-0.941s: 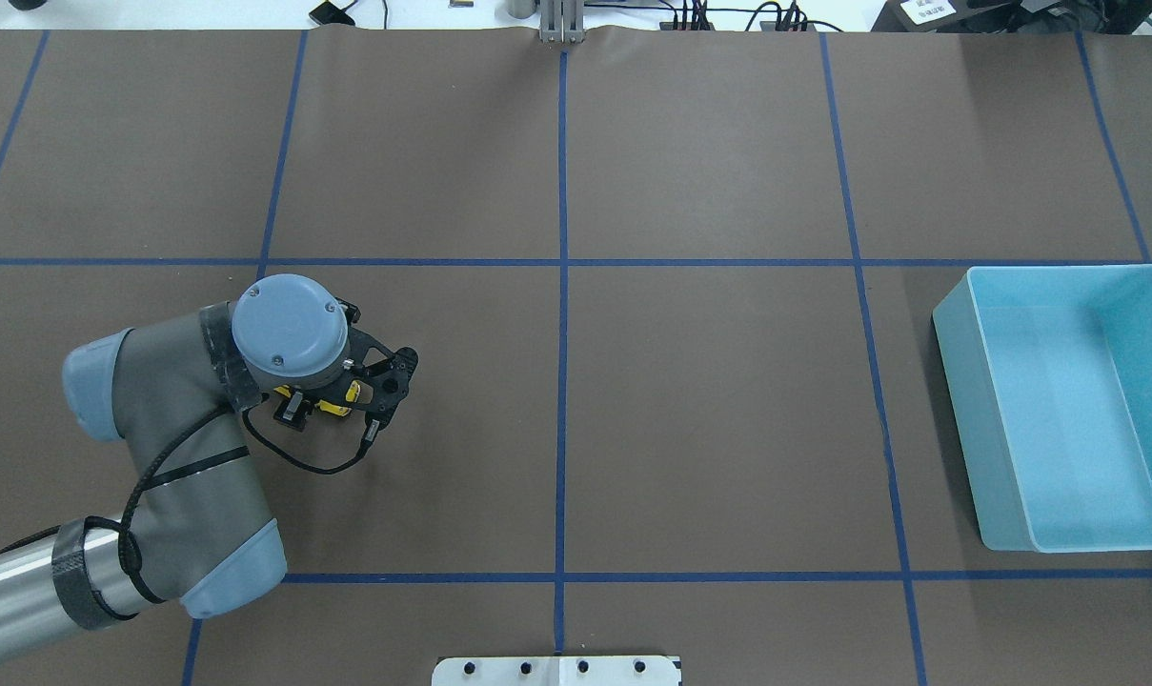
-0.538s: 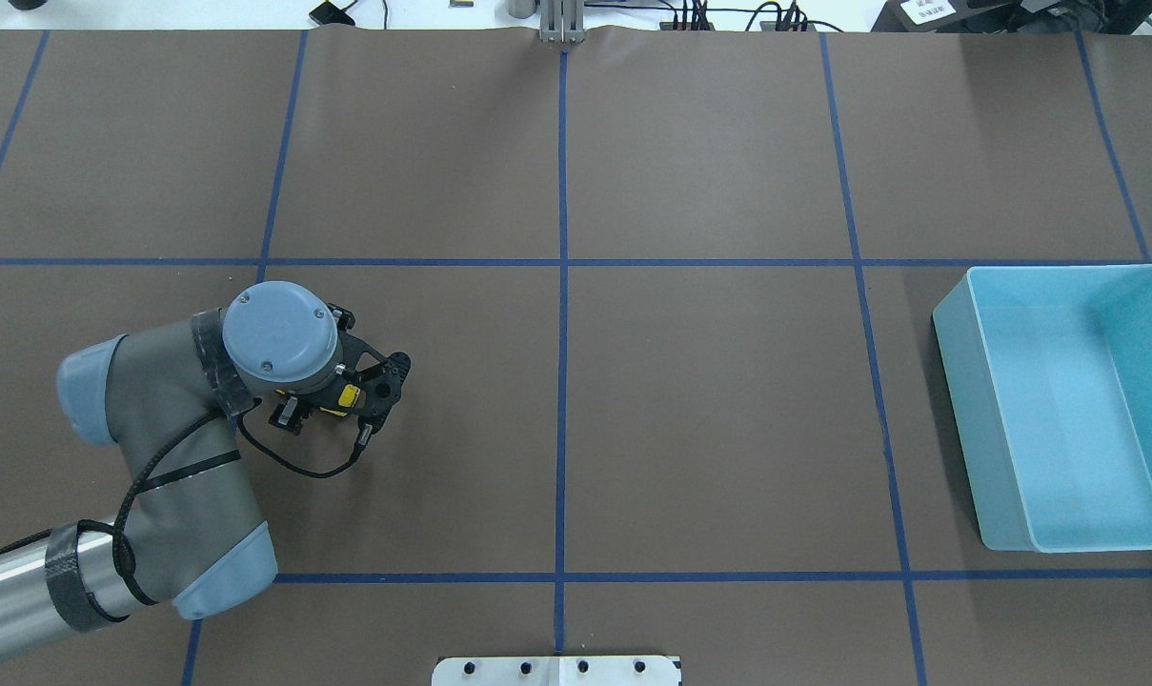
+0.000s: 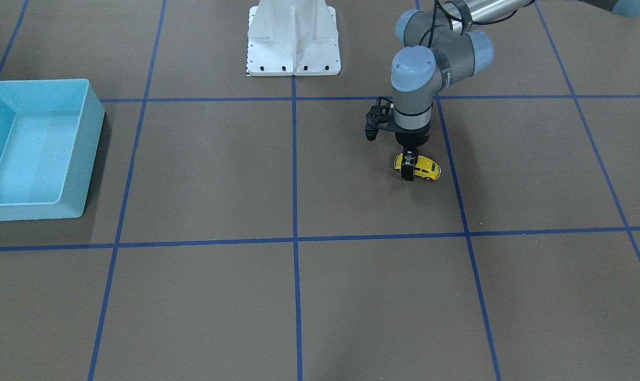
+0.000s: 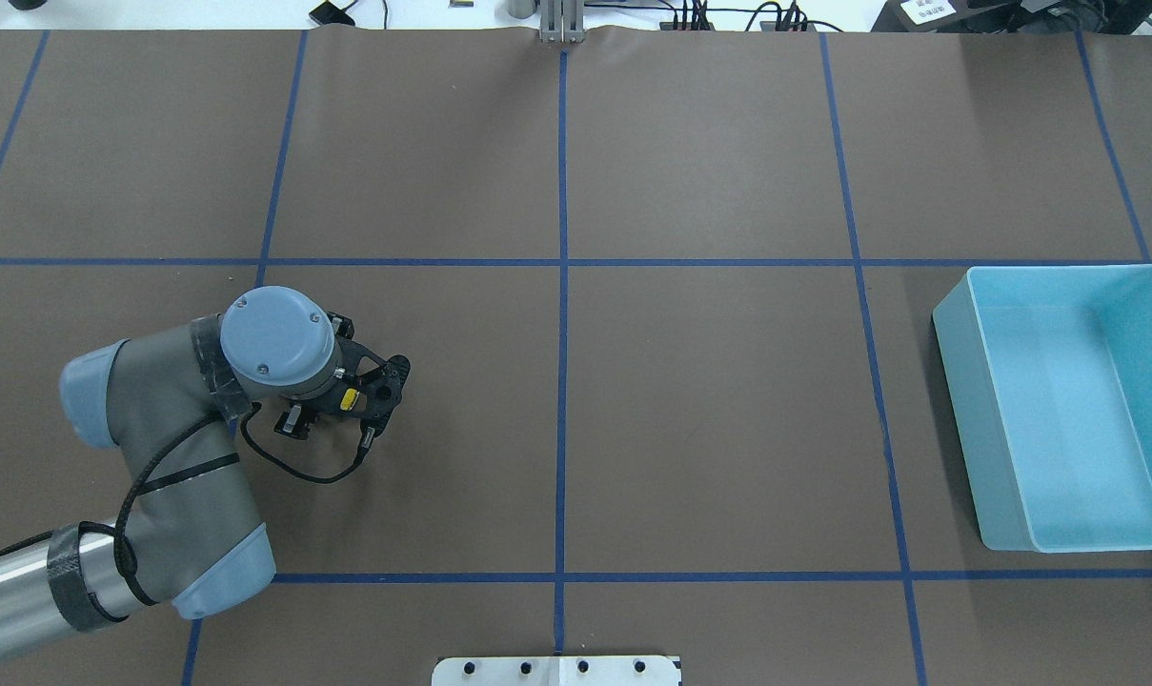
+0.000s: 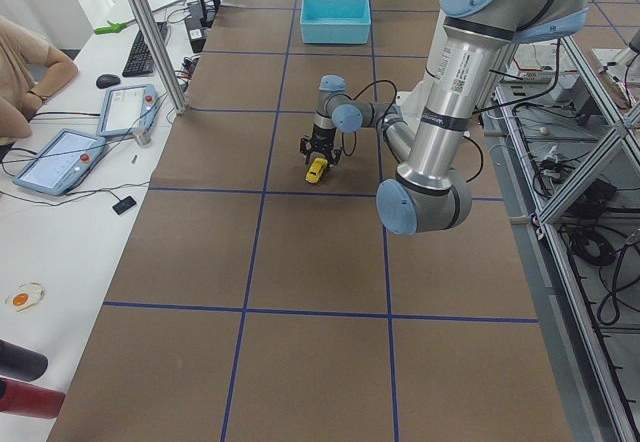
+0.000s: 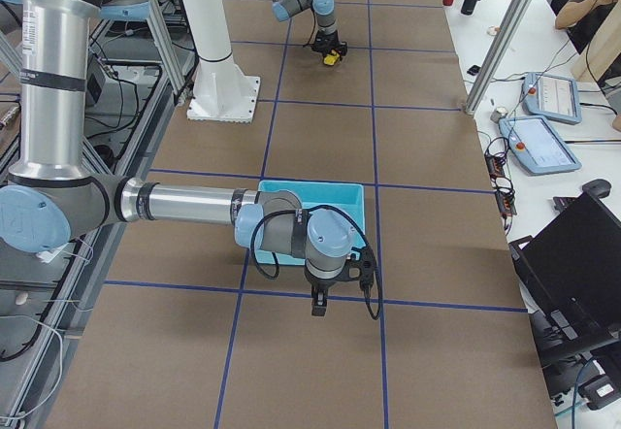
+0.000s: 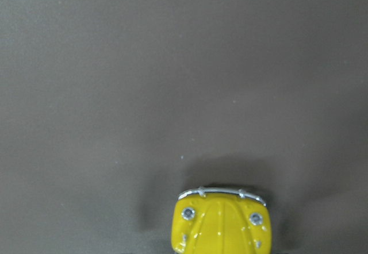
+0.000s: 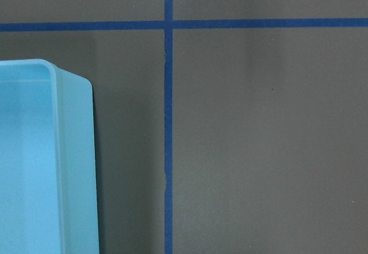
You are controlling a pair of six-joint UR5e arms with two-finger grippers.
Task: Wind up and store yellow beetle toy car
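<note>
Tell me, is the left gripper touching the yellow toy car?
Not touching yet. The front-facing view shows the left gripper still open over the toy car, one dark finger in front of its side.

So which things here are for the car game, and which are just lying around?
For the job: yellow beetle toy car, on the table at the left gripper; blue bin to store it in.
Just lying about: white base plate; keyboard and tablets on the side bench.

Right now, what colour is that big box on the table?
The box is light blue, clearest in the overhead view.
</note>
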